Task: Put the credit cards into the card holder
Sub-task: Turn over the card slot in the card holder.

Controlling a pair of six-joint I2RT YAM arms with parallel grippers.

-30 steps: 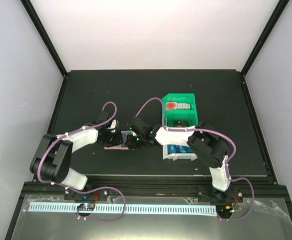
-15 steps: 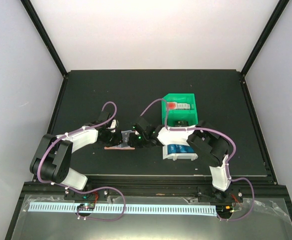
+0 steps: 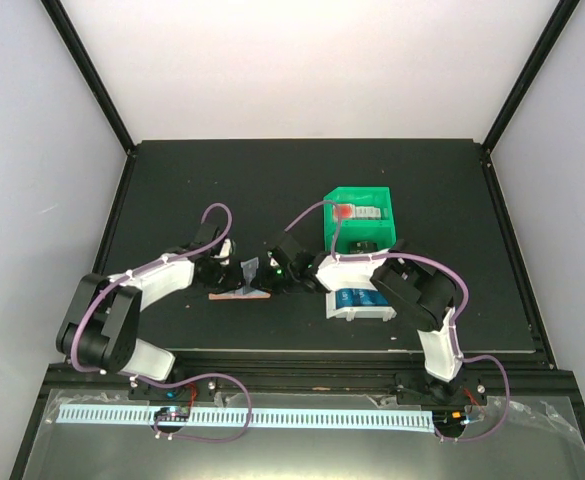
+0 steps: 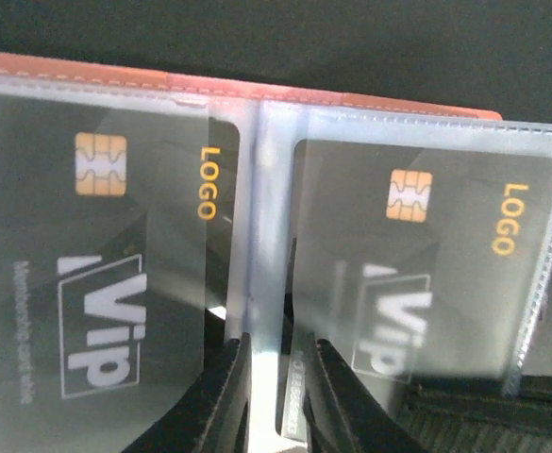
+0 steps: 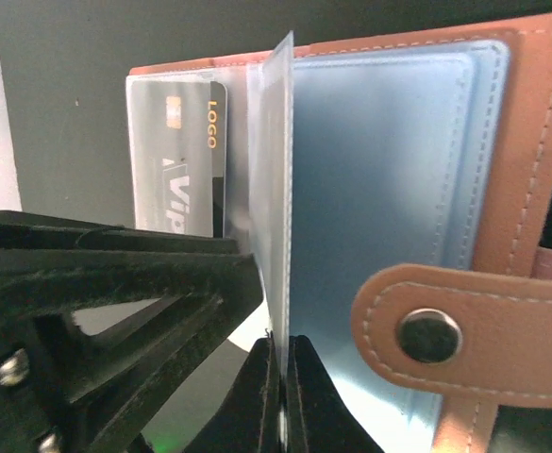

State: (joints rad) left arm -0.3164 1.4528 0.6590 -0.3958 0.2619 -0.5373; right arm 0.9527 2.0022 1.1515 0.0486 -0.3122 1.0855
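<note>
A: On the table (image 3: 172,190) between the two arms, the holder (image 3: 240,291) lies open, pink cover down. Status?

B: Partly loaded. Left wrist view shows two dark cards (image 4: 115,283) seated in clear sleeves, one on each side of the fold. Chips and "LOGO" read through the plastic.

A: Grippers?

B: Right gripper (image 5: 282,351) is clamped tight on the bottom edge of one sleeve (image 5: 277,189). That leaf is lifted off the rest and seen edge-on. Left gripper (image 4: 276,354) sits at the fold with its jaws narrow and a sliver of gap showing. It's not pinching the plastic, just straddling it.

A: What's either side of the lifted leaf?

B: Right wrist view: a loaded sleeve to its left, and a bluish pocket (image 5: 379,179) to its right against the cover. That pocket looks empty to me. The snap tab (image 5: 426,335) lies across the lower corner.

A: What's left?

B: Blue packets (image 3: 360,297) sit in the white bin (image 3: 337,310) just right of the holder. Count is unreadable from above. My read: some in, more to go. Neither gripper carries a card right now.

A: Next?

B: Probably free one arm to fetch a card while the other holds a pocket open. The sleeve is thin, so it could slip or crease.
</note>
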